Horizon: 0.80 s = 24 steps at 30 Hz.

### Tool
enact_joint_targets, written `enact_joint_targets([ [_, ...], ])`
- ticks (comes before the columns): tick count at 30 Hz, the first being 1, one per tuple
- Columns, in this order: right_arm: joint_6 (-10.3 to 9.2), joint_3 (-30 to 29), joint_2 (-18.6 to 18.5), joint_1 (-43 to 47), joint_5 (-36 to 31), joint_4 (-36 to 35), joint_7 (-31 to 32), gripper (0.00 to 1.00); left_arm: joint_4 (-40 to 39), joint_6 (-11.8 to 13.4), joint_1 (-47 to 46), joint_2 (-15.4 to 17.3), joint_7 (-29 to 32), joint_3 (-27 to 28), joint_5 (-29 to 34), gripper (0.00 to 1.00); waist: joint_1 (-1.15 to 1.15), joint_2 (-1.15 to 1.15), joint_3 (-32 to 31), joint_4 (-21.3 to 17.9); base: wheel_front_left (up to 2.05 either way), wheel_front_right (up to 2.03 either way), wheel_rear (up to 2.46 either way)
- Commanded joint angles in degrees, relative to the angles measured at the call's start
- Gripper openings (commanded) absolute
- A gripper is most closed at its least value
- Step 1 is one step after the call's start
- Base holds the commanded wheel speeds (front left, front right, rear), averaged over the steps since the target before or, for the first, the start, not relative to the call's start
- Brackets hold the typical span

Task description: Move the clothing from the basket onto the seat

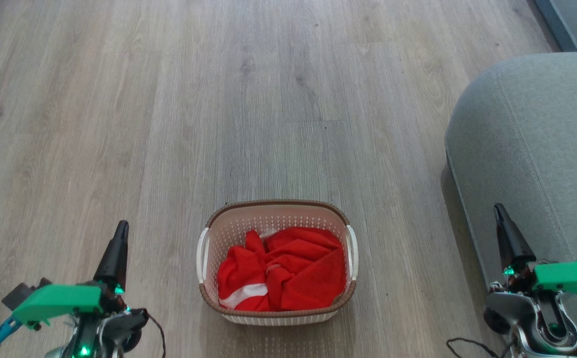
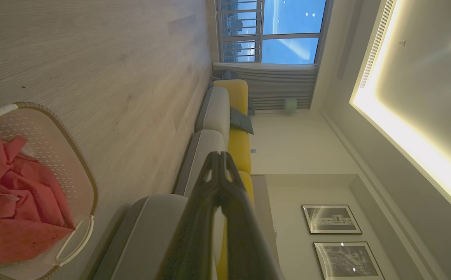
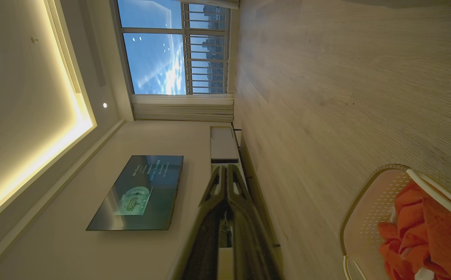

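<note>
The cream basket with its brown rim stands on the floor low in the middle of the head view. Bright red clothing with a white stripe lies bunched inside it. The grey-green seat fills the right side. My left gripper is at the lower left, well left of the basket, fingers together and holding nothing. My right gripper is at the lower right over the seat's near edge, also shut and holding nothing. The left wrist view has the basket and clothing at its left; the right wrist view has the basket and clothing at its lower right.
Pale wood-plank floor stretches ahead of and around the basket. A sofa row with yellow backs runs toward a window in the left wrist view. A wall-hung TV and a low cabinet are in the right wrist view.
</note>
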Motion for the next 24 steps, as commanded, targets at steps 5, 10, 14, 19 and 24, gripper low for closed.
enact_joint_targets([
  [5,0.01,1.0,-0.2,-1.3,0.4,-2.3,0.2,0.0,-2.0,-0.1,-1.8,0.8,0.4,1.9,-0.4,0.0,0.0,0.0,0.0,0.0,0.0,0.0,0.0],
  [10,0.01,1.0,-0.2,-1.3,0.4,-2.3,0.2,0.0,-2.0,-0.1,-1.8,0.8,0.4,1.9,-0.4,0.0,0.0,0.0,0.0,0.0,0.0,0.0,0.0],
  [14,0.01,1.0,-0.2,-1.3,0.4,-2.3,0.2,0.0,-2.0,-0.1,-1.8,0.8,0.4,1.9,-0.4,0.0,0.0,0.0,0.0,0.0,0.0,0.0,0.0],
  [19,0.01,1.0,-0.2,-1.3,0.4,-2.3,0.2,0.0,-2.0,-0.1,-1.8,0.8,0.4,1.9,-0.4,0.0,0.0,0.0,0.0,0.0,0.0,0.0,0.0],
  [24,0.01,1.0,-0.2,-1.3,0.4,-2.3,0.2,0.0,-2.0,-0.1,-1.8,0.8,0.4,1.9,-0.4,0.0,0.0,0.0,0.0,0.0,0.0,0.0,0.0],
])
